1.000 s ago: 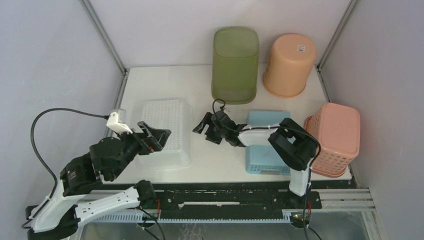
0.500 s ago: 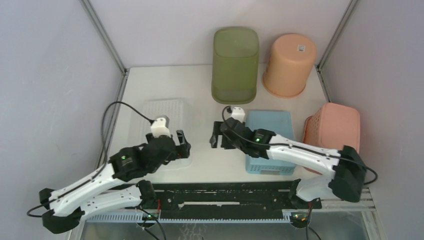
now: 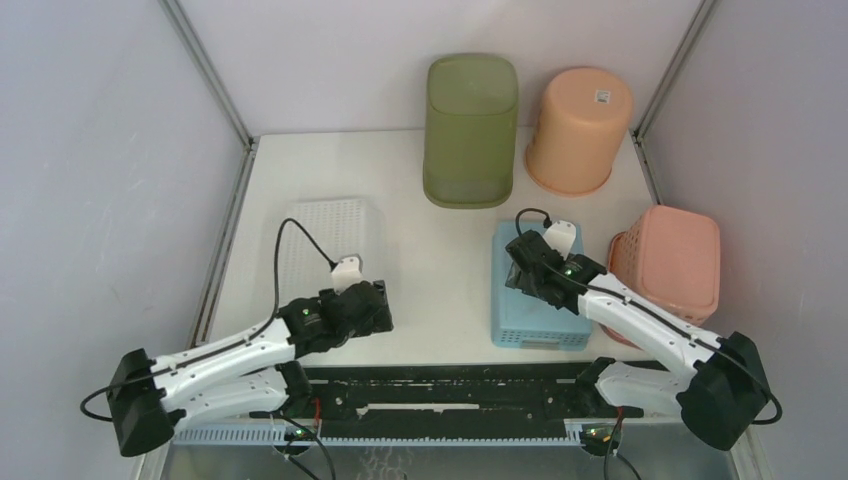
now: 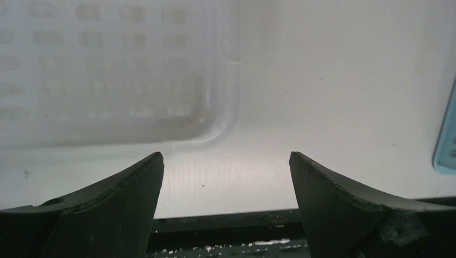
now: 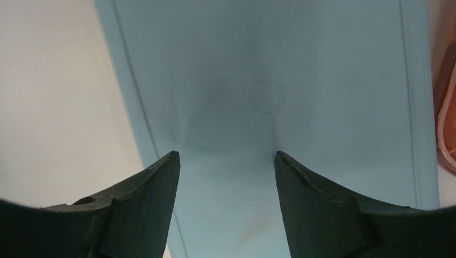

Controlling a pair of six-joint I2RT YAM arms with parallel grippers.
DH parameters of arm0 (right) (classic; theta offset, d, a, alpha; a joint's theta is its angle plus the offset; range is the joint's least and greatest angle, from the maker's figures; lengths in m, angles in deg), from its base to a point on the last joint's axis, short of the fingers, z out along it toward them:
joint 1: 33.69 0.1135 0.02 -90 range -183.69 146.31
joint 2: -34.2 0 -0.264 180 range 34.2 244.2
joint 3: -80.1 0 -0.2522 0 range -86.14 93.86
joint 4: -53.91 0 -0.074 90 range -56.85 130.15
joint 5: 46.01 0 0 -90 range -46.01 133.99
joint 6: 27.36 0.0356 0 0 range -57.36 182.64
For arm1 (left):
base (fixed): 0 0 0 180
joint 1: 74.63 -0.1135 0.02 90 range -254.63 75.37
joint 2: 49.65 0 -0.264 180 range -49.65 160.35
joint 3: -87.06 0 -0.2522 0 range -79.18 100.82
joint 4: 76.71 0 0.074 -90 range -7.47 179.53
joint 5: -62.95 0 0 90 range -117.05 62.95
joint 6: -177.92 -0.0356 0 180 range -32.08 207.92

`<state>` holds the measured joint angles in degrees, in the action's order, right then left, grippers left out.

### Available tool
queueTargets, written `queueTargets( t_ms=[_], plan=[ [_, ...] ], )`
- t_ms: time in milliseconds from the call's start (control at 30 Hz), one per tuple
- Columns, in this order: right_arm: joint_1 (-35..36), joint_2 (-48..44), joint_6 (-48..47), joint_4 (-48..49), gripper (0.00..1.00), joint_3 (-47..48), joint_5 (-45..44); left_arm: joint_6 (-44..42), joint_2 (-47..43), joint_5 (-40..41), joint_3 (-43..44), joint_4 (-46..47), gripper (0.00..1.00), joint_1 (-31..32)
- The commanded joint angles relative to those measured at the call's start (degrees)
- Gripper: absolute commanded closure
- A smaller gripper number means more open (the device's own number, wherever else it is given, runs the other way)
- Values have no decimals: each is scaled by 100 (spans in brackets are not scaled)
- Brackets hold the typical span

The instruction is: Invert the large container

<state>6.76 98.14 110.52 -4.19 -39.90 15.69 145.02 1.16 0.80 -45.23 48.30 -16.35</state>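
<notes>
Left gripper point(image 3: 376, 306) gapes wide and empty just off the lower right corner of the large white container point(image 3: 322, 238), centre-left of frame, while right gripper point(image 3: 522, 264), jaws parted and empty, hangs over the blue container point(image 3: 541, 322).

The left arm point(image 3: 225, 352) and right arm point(image 3: 640, 315) reach forward, low and extended; the left gripper point(image 4: 226, 161) and right gripper point(image 5: 226, 156) both stand with jaws apart.

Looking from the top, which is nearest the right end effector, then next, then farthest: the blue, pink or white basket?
1. Blue basket, directly under the right end effector.
2. Pink basket, on its right.
3. White basket, far left.
</notes>
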Motion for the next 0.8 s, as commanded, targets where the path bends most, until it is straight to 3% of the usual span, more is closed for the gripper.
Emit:
queueTargets(
  t_ms=[0,200,333,767],
  plan=[
    [-390,257,-422,728,29,-104,518,-82,258,-378,-281,911,9,-815],
    [-249,1056,-627,1358,39,-42,1081,-328,317,-732,-525,1469,9,-1959],
    [176,1586,-499,1673,40,157,1185,-458,384,-1017,-578,1732,10,-2645],
    [938,3458,-284,2544,43,1775,1953,-823,563,-1254,-391,1922,10,-3875]
  ],
)
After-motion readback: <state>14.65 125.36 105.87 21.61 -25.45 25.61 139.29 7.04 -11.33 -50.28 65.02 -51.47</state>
